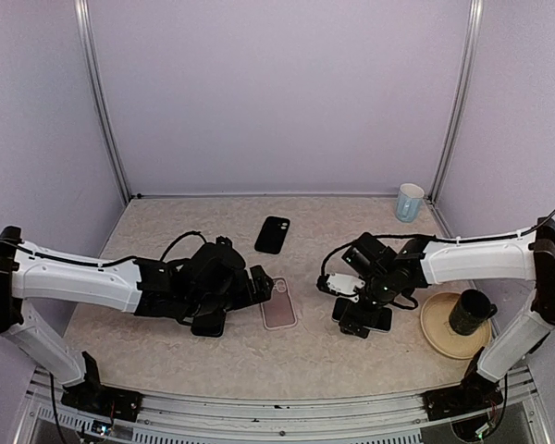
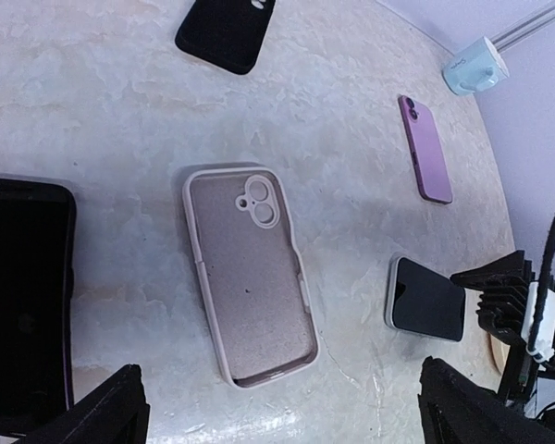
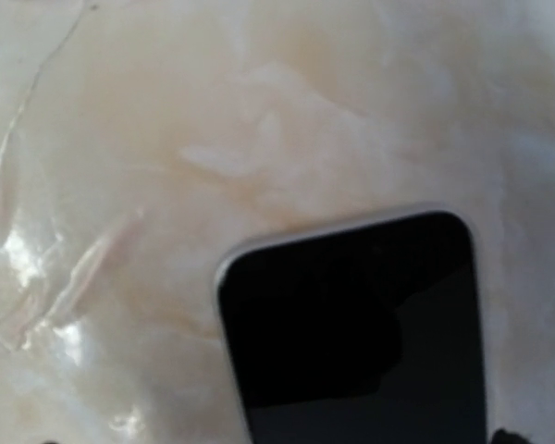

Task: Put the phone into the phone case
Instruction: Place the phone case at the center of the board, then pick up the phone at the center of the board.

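The pink phone case [image 2: 250, 277] lies open side up on the table, also in the top view [image 1: 279, 305]. My left gripper [image 2: 287, 425] is open wide and empty, hovering just short of the case's near end; in the top view it [image 1: 262, 287] is at the case's left. The phone [image 3: 351, 324] lies screen up to the right of the case, also in the left wrist view [image 2: 427, 299]. My right gripper [image 1: 359, 322] is low over the phone [image 1: 383, 320], open, with only its fingertips at the bottom corners of its wrist view.
A black case [image 1: 273, 234] lies at the back centre. A purple phone [image 2: 424, 148] lies past the phone. Another black phone [image 2: 23, 305] lies under my left wrist. A pale blue cup [image 1: 410, 202] stands at back right. A black cup [image 1: 470, 312] stands on a tan plate [image 1: 439, 338].
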Controlling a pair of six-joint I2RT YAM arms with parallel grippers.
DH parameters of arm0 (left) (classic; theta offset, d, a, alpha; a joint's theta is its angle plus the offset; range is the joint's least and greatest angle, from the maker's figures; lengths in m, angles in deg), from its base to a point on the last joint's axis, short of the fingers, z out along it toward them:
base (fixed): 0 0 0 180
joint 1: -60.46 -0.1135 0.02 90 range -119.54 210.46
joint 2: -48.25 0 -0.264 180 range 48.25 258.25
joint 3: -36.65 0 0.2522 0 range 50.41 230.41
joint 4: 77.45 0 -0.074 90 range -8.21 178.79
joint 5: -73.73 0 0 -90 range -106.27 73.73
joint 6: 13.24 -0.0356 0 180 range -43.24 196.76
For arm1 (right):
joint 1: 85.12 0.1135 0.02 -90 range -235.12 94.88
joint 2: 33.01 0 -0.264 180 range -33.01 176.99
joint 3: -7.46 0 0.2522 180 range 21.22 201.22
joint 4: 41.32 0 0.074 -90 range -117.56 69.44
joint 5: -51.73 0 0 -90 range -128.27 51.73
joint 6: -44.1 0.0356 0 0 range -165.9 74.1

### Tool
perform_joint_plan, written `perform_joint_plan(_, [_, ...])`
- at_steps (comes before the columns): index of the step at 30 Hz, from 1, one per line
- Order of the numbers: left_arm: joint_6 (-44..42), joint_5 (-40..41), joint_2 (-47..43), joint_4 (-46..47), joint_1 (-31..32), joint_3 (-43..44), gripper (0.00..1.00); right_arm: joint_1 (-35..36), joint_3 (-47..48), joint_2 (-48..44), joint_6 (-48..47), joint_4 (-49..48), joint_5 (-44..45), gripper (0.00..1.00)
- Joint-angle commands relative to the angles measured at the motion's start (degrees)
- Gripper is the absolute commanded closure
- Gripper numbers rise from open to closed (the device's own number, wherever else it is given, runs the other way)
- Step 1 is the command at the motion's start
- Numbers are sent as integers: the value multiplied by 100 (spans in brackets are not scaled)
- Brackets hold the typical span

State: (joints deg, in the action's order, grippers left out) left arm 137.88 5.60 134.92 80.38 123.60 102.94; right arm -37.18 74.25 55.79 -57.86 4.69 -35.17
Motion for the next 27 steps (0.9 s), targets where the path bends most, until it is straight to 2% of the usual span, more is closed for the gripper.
perform_joint_plan(1, [-426,456,-597,-40,157,-379,1,-36,165,89,-332,-110,-147,0])
perform_joint_plan(7, [-681,557,-1694,615,214,-1410,1,-97,207,394,-428,-203,-161,0])
perform_joint_plan(11, [-839,878,-2312,573,203,-1722,1,-217,268,562,-506,-217,-300,0])
perform_joint_plan(27, [-1069,902,-2972,560,205,-2017,1,-802,617,935,-774,-129,-1350,0])
